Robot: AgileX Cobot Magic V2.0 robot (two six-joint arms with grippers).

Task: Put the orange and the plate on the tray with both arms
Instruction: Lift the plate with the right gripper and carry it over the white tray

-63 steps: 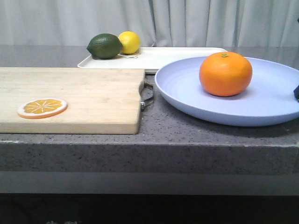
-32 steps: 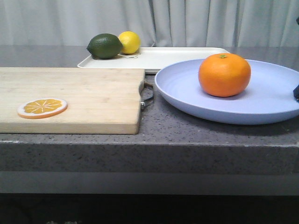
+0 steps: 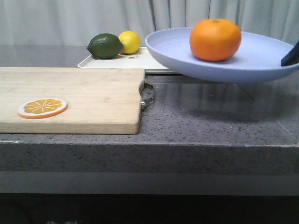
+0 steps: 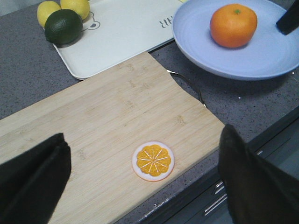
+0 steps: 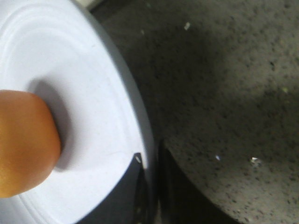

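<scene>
Where the front view shows a speckled grey bench [image 3: 210,126] before pale curtains [image 3: 93,18], the plate [image 3: 261,51], earlier resting down, now hangs level above it, orange [image 3: 215,39] stem-up inside, overlapping the tray [image 3: 140,60]. Left wrist view: left gripper [image 4: 140,182] spread wide over the cutting board [image 4: 107,126]. Right wrist view: right gripper [image 5: 149,191] clamps the plate's rim.

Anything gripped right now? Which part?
Right gripper pinches the plate by its rim, orange riding on it. Left gripper is open, empty.

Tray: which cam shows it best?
Left wrist view: the tray shows from above, most of its surface visible, lime and lemons at one corner. Front view shows only a low sliver, partly behind the raised plate. Right wrist: barely in view.
</scene>
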